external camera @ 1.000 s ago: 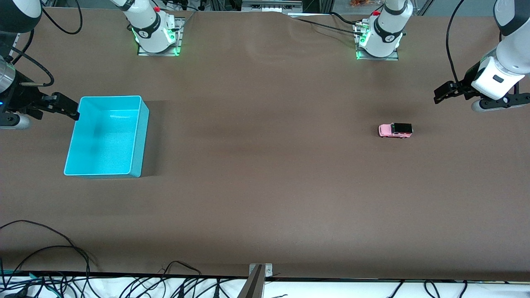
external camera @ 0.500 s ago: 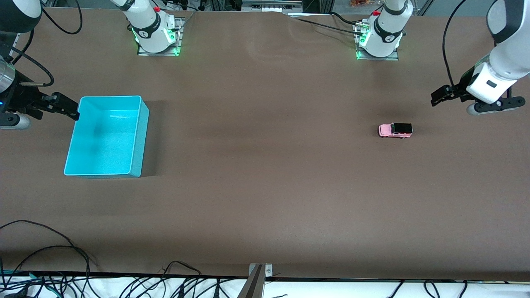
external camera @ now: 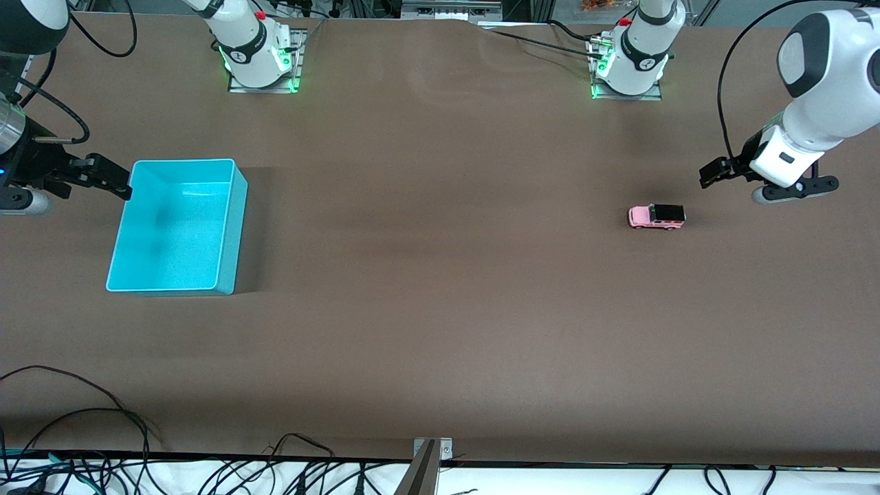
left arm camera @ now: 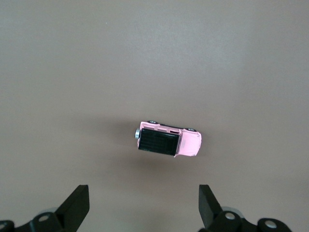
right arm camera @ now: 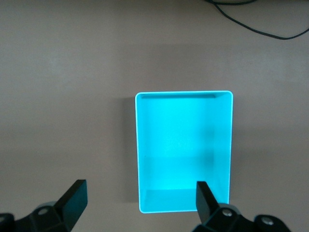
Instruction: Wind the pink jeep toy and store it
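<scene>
While the right claw (external camera: 103, 175) waits, left claw (external camera: 715, 172) hangs open above the table (external camera: 440, 309).

Front camera: high, facing the arm bases, taking in the whole table (external camera: 440, 309). Each wrist camera looks straight down from close above. Shared with front: left, the pink jeep toy (left arm camera: 168, 143); right, the turquoise bin (right arm camera: 183, 96).

The setting was a robotics laboratory: two white robot arms stood bolted on metal base plates (external camera: 262, 84) lit by green status lights, at a long table (external camera: 440, 330) covered in plain brown sheeting. Loose black cables (external camera: 82, 440) trailed along the table's edge nearest the front camera, and aluminium framing (external camera: 450, 9) with more wiring ran past the arms' bases.
</scene>
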Robot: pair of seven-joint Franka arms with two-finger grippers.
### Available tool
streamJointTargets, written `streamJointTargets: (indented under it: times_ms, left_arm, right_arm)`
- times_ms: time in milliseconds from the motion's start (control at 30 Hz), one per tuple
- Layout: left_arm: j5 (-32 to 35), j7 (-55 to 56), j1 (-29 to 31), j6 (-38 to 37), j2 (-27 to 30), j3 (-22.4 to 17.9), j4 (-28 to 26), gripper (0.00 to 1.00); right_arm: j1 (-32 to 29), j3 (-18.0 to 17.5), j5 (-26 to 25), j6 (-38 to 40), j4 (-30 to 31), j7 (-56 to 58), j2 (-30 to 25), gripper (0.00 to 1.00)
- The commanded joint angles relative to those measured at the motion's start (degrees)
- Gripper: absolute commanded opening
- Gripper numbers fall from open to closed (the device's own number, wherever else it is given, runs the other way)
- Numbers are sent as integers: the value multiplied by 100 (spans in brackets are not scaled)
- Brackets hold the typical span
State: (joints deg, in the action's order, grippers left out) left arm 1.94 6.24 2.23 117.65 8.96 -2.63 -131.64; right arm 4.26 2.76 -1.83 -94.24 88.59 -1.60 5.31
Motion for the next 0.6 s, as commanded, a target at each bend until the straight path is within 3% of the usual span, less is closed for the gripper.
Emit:
streamJointTargets:
  times_ms: [0,567]
  left_arm:
    - [-19,-88,59,425,-25,35,-301,100]
    - [-19,-272,6,1401,-465,43,-863,100]
  right_arm:
    - [13,5,-28,-7,-35,-42,-21,100]
    - [13,5,-37,-16,-35,-42,-21,100]
